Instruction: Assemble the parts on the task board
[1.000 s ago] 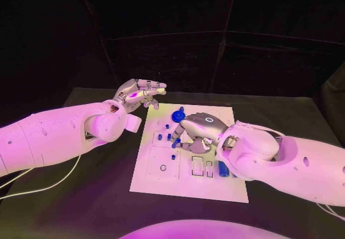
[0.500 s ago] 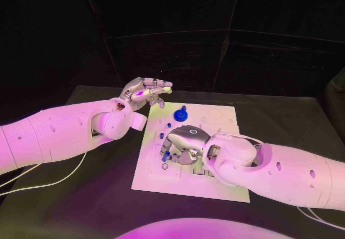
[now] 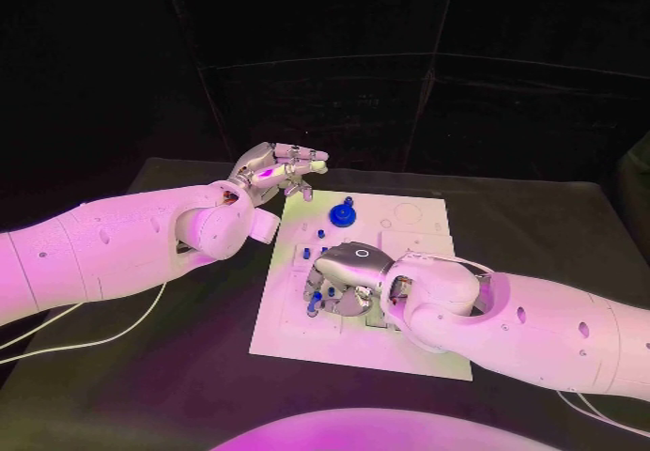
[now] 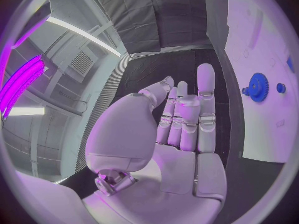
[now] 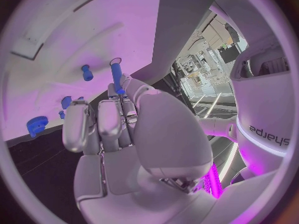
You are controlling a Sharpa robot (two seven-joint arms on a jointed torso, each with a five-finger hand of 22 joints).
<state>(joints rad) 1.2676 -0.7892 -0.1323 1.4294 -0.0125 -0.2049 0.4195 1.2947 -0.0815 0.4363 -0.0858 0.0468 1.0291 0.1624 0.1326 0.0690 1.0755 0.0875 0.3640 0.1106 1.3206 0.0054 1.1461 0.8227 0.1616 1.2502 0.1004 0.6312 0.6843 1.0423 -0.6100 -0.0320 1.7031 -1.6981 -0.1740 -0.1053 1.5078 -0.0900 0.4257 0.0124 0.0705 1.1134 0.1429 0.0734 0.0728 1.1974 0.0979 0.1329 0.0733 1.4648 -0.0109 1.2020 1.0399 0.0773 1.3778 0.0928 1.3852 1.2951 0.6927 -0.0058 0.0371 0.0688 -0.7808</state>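
Black counter (image 3: 162, 376), dark curtained room | one white board (image 3: 407, 352) mid-counter — one blue gear (image 3: 340, 217), several small blue parts | left hand (image 3: 275, 171) fingers together, empty | right hand (image 3: 346, 272) over board — grip unclear

You're looking at a flat white task board (image 3: 407, 352) with a smooth, matt plastic look, lying on a black matt table (image 3: 149, 385). The small blue toothed gear (image 3: 343, 216) and blue pin (image 5: 116, 74) read as smooth plastic. Both silver hands, left hand (image 3: 275, 171) and right hand (image 3: 347, 272), show a satin metallic sheen; the glossy white arm shells (image 3: 109, 249) look like plastic.
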